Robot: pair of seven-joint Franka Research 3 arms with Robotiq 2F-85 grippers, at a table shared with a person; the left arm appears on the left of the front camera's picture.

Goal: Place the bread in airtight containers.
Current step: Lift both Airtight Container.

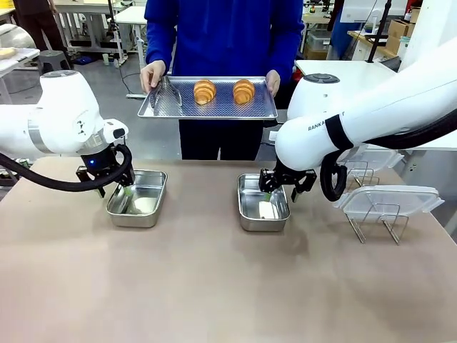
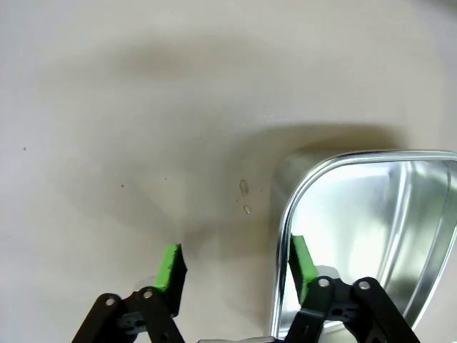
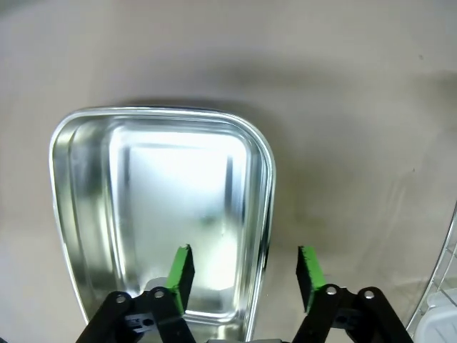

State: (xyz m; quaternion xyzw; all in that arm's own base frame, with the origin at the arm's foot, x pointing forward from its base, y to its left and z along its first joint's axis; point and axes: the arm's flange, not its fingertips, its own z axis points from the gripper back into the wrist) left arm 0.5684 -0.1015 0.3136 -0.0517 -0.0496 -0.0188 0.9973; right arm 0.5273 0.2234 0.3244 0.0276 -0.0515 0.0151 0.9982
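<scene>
The left gripper stands partly open astride a corner wall of the left container: one green pad is inside the box and the other over the bare table, with nothing clamped. The right gripper does likewise at the right container, its rim between the parted pads. Both wrist views show mirror-bright steel, rounded corners and empty floors.

The front view gives the wider scene: left gripper, right gripper and both boxes on the matte beige tabletop. The bread is well apart from them. A croissant and a second croissant, golden and ridged, lie on a perforated metal tray held by the person's hands. A clear lid rests on a wire rack at the right.
</scene>
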